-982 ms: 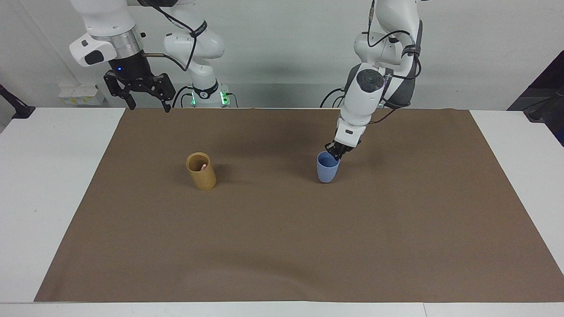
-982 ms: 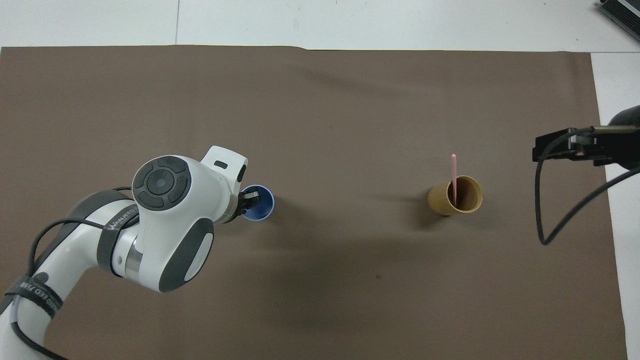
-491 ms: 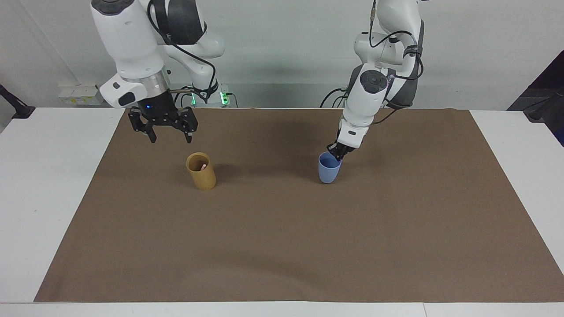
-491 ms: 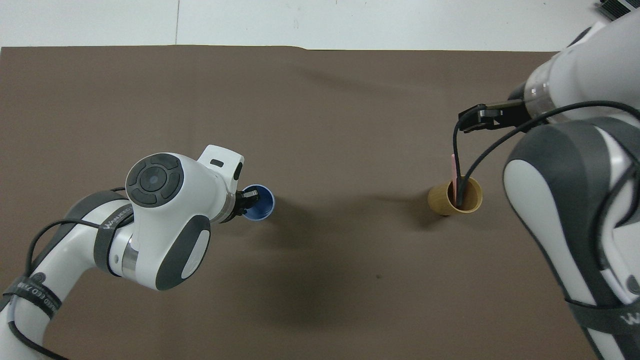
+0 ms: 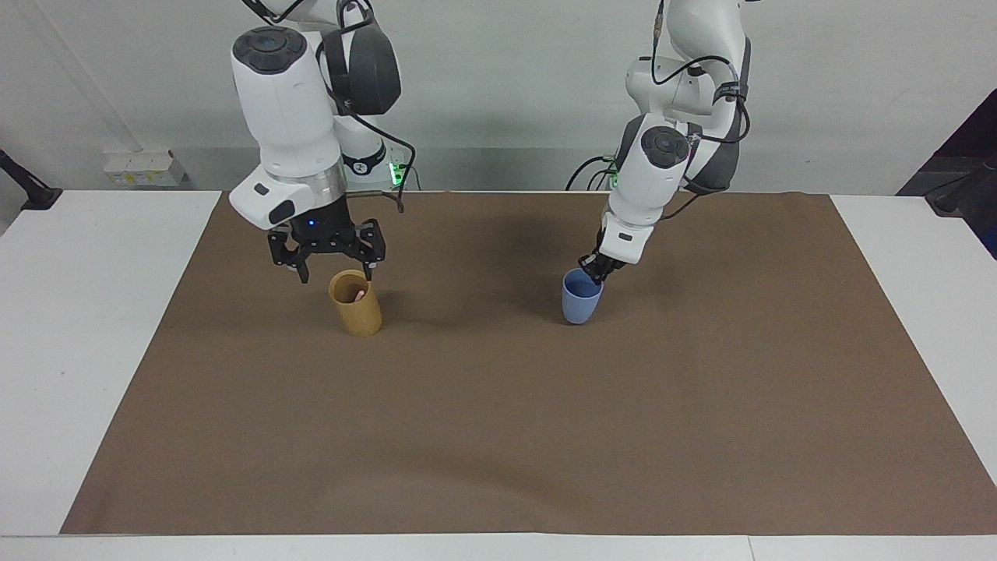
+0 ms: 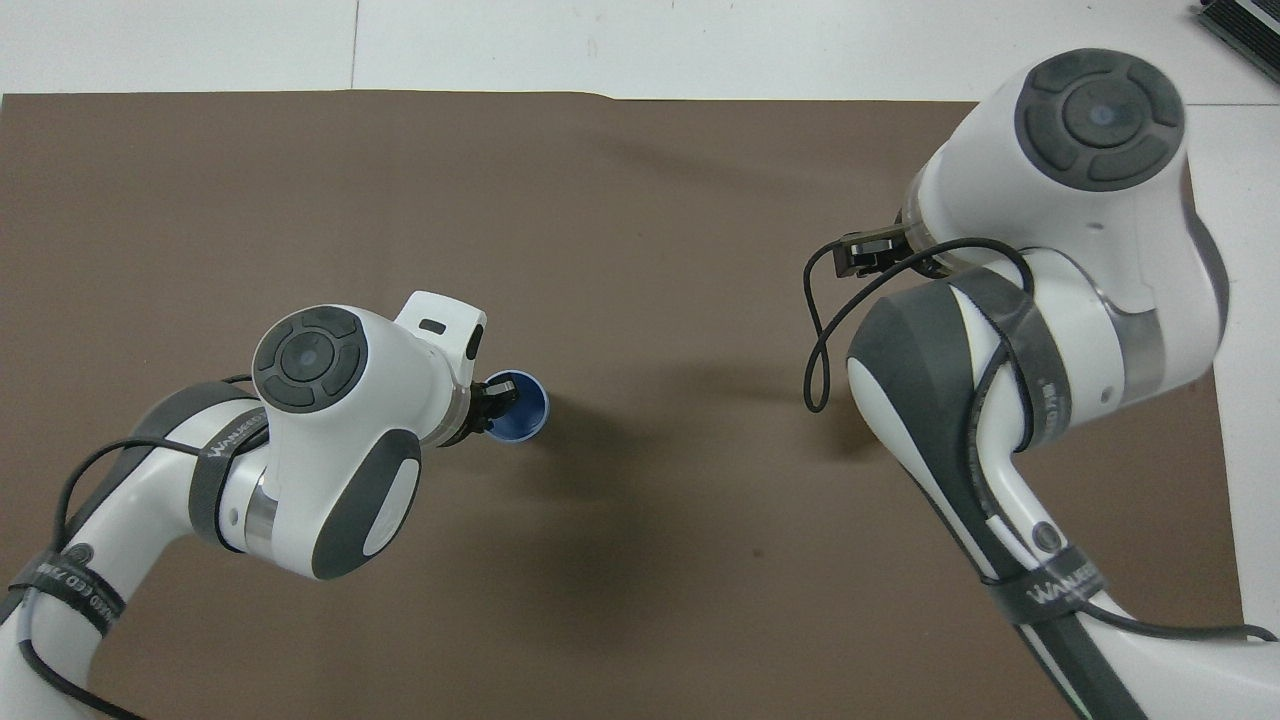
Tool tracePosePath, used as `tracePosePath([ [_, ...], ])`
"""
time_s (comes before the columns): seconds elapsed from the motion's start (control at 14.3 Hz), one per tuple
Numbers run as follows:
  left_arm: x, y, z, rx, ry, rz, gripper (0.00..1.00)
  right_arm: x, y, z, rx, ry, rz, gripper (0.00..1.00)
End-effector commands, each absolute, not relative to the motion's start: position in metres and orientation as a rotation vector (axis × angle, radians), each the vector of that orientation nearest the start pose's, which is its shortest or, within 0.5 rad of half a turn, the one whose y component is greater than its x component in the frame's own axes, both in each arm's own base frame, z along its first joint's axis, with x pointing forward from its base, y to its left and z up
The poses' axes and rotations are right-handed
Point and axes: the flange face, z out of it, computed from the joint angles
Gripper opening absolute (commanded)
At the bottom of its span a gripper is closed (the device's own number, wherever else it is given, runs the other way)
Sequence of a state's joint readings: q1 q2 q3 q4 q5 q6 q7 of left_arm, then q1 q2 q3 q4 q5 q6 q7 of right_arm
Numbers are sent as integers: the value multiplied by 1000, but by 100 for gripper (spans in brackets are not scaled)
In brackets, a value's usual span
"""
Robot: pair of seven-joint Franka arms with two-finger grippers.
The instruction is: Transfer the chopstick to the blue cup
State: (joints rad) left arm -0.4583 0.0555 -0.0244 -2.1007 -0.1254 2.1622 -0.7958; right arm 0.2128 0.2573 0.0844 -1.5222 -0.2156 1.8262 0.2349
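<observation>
- Brown paper mat (image 5: 498,436) covers most of the white table (image 5: 86,327), and both cups stand upright on it, well apart from each other
- Tan cylindrical holder (image 5: 357,305) stands toward the right arm's end of the table; the right arm hides it entirely in the overhead view
- Only a pink tip of the chopstick (image 5: 358,295) shows in the facing view, inside the holder's mouth; the chopstick is in the holder, not in the blue cup
- Right gripper (image 5: 332,273) hangs directly over the holder's mouth, fingers pointing down, its two fingertips well apart and still above the rim, one on either side of the opening
- Nothing is between those fingers, and they do not touch the chopstick
- Blue cup (image 5: 580,299) stands toward the left arm's end of the table, about as near to the robots as the holder
- Left gripper (image 5: 596,269) is tilted down onto the cup's rim on the side nearer the robots, its fingertips pinched together over the cup's wall
- From overhead, the left gripper (image 6: 498,398) shows one dark fingertip reaching inside the blue cup (image 6: 525,412), so the grip is on the rim itself
- Only the left arm is low over its cup
</observation>
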Motion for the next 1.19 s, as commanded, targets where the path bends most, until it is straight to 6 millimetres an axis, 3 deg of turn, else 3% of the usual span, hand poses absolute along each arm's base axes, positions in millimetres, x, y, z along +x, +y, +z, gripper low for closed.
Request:
tracePosePath([
  [0.0,487,-259,394,-3171,-634,128,16,613,160,509,-3328,-167,-156,72],
  [0.21,486,-260,394,-3171,-631,129,34,609,159,499,-3336,-180,-136,69],
  [0.42,486,-264,398,-3166,-608,139,60,598,152,493,-3345,-181,-100,61],
  [0.56,492,-263,418,-3170,-595,124,85,592,151,489,-3347,-183,-82,58],
  [0.63,497,-260,435,-3177,-570,126,99,590,150,488,-3348,-185,-80,50],
  [0.7,503,-257,458,-3189,-497,131,100,590,150,488,-3345,-181,-79,50],
  [0.91,532,-200,526,-3214,-315,162,100,587,150,486,-3344,-177,-76,44],
  [1.12,542,-144,577,-3115,27,84,100,587,149,487,-3342,-165,-78,6],
])
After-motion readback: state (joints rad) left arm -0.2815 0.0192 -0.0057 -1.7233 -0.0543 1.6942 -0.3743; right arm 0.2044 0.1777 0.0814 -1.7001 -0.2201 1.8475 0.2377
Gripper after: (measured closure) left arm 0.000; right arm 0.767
